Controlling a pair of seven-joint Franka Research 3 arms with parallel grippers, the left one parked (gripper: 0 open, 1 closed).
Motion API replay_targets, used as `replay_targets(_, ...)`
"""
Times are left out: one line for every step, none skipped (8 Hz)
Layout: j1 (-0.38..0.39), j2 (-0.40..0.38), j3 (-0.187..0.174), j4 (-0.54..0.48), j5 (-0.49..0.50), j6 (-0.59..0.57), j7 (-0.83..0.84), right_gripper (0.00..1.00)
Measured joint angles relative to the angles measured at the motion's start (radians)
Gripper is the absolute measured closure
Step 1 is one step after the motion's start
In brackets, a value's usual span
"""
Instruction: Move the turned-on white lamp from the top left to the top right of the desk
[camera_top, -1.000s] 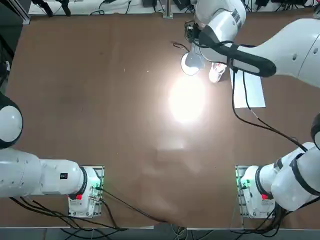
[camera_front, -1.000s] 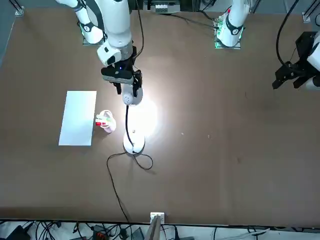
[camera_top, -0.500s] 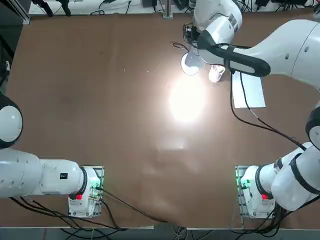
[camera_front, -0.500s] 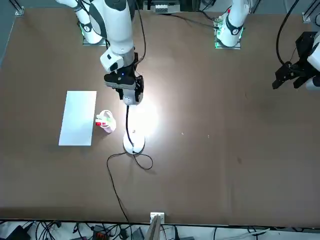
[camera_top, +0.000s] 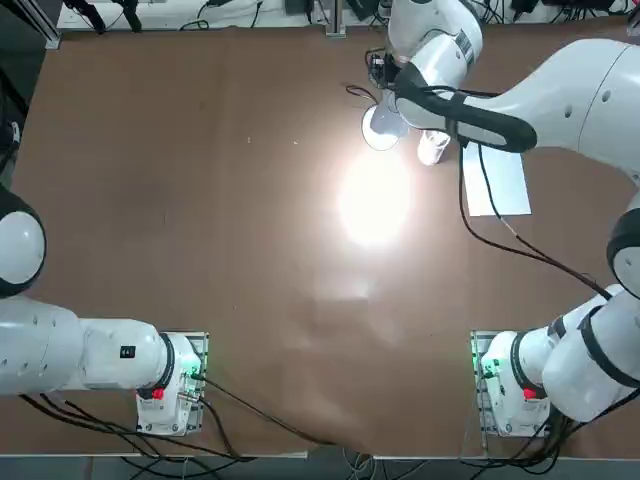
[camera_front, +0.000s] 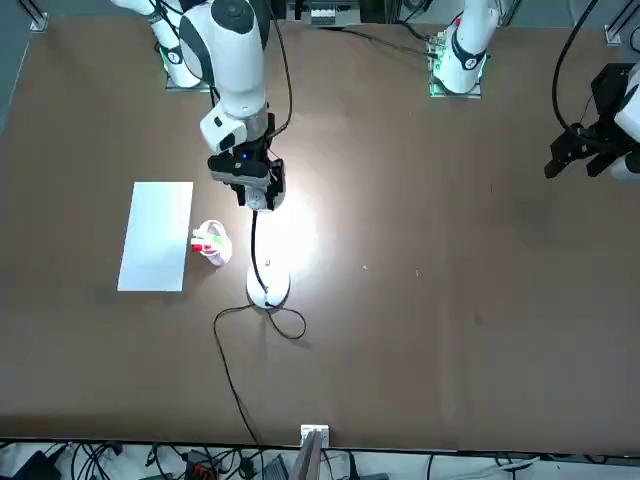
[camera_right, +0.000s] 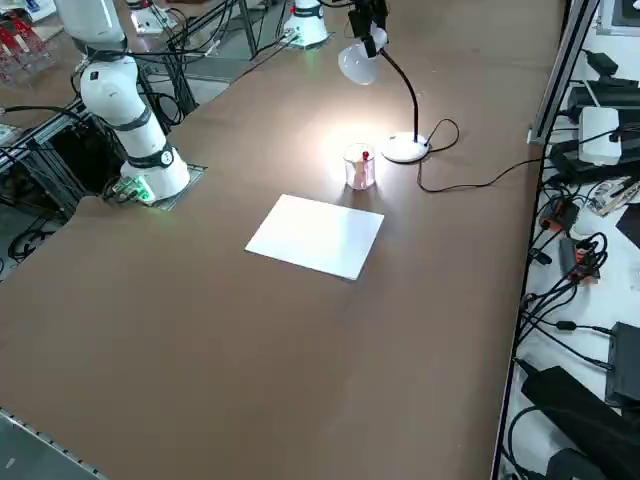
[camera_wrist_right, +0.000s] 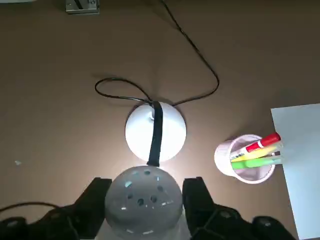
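The white lamp stands lit near the far edge of the brown desk (camera_top: 200, 200), right of centre in the top view. Its round base (camera_front: 268, 290) rests on the desk and its glowing head (camera_top: 383, 127) throws a bright patch on the surface. My right gripper (camera_wrist_right: 145, 200) has come down over the head (camera_wrist_right: 144, 200). A finger (camera_wrist_right: 97, 200) presses on each side of the head. In the front view the gripper (camera_front: 257, 195) covers the head. A thin black cord (camera_wrist_right: 195, 55) loops behind the base (camera_wrist_right: 155, 131).
A small clear cup of red, yellow and green pens (camera_wrist_right: 247, 156) stands right beside the lamp base, also seen in the top view (camera_top: 433, 146). A white paper sheet (camera_top: 497, 180) lies just beyond the cup. The cord (camera_front: 235, 370) trails to the desk's far edge.
My right gripper has dropped slightly onto the lamp head and its fingers have drawn in against it. The lamp, cup and paper have not moved.
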Motion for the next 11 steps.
replay_targets(0.0,-0.001,0.0,0.0,0.0,0.0,0.0,0.27)
replay_targets(-0.002,-0.001,-0.002,0.002,0.0,0.0,0.0,0.27)
replay_targets(-0.013,-0.002,-0.004,0.011,0.0,0.001,0.0,0.27)
replay_targets(-0.04,-0.002,-0.007,0.031,0.005,-0.003,0.0,0.27)
replay_targets(-0.08,-0.002,-0.01,0.069,0.021,-0.019,0.001,0.27)
replay_targets(-0.13,-0.003,-0.013,0.122,0.059,-0.046,0.001,0.27)
replay_targets(-0.191,-0.004,-0.016,0.172,0.09,-0.062,0.0,0.27)
replay_targets(-0.268,-0.005,-0.017,0.214,0.104,-0.064,-0.001,0.27)
replay_targets(-0.352,-0.005,-0.02,0.245,0.106,-0.064,-0.002,0.27)
replay_targets(-0.439,-0.003,-0.021,0.259,0.103,-0.064,-0.004,0.27)
replay_targets(-0.526,0.004,-0.023,0.261,0.089,-0.056,-0.027,0.27)
